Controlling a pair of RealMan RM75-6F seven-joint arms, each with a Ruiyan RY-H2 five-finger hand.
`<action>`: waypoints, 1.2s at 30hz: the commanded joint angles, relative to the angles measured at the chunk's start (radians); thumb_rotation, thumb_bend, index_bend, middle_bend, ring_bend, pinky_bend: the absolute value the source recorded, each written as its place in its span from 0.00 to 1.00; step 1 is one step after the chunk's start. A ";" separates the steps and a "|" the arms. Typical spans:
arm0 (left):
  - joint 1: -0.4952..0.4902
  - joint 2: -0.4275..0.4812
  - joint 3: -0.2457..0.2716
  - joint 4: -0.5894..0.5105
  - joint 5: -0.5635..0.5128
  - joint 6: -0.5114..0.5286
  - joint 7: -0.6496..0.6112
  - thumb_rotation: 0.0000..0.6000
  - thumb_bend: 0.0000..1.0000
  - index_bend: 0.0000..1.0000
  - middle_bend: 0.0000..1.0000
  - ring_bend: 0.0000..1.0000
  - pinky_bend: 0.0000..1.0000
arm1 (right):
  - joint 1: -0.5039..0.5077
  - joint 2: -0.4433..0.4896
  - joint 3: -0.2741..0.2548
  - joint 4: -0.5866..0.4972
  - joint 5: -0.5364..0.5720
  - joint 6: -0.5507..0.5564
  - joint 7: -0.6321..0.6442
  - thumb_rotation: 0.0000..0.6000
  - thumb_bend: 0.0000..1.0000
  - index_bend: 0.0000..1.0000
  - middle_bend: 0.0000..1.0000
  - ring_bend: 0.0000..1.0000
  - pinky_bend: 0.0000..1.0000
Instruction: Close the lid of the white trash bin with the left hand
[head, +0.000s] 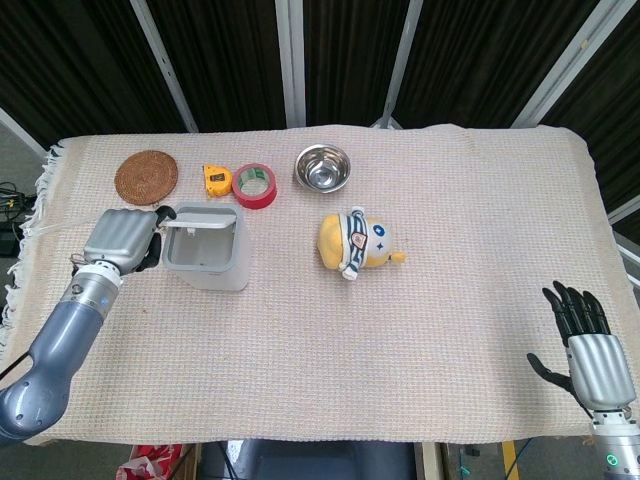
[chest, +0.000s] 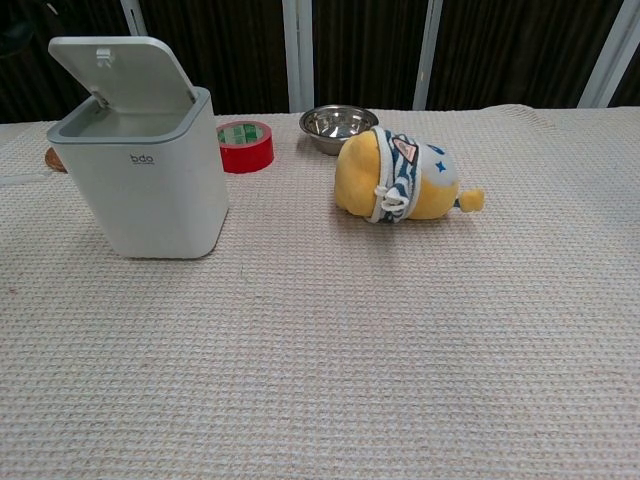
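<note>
The white trash bin (head: 208, 262) (chest: 150, 180) stands at the table's left. Its lid (chest: 118, 66) is tilted partway down over the opening, still raised along its front edge. My left hand (head: 122, 237) is level with the bin's left side, its dark fingertips close to the lid's corner. The back of the hand hides most of the fingers, and I cannot tell whether they touch the lid. This hand shows only faintly at the chest view's top left corner. My right hand (head: 587, 344) hovers at the table's near right corner, fingers spread and holding nothing.
A yellow plush toy (head: 358, 243) (chest: 400, 175) lies right of the bin. Behind the bin are a red tape roll (head: 253, 185) (chest: 245, 145), a yellow tape measure (head: 216, 178), a steel bowl (head: 322, 167) (chest: 338, 122) and a woven coaster (head: 146, 176).
</note>
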 joint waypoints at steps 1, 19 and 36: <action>0.003 -0.005 0.011 -0.006 0.021 0.001 -0.012 1.00 0.78 0.25 1.00 0.97 0.98 | 0.000 0.001 -0.001 0.000 -0.001 0.000 0.001 1.00 0.24 0.00 0.00 0.00 0.00; -0.006 -0.056 0.087 -0.029 0.114 -0.002 -0.025 1.00 0.78 0.25 1.00 0.97 0.98 | -0.002 0.003 -0.004 -0.006 0.001 -0.004 -0.004 1.00 0.24 0.00 0.00 0.00 0.00; -0.030 -0.128 0.133 -0.014 0.143 0.040 -0.021 1.00 0.78 0.27 1.00 0.97 0.98 | -0.003 0.007 -0.005 -0.011 0.005 -0.008 0.006 1.00 0.24 0.00 0.00 0.00 0.00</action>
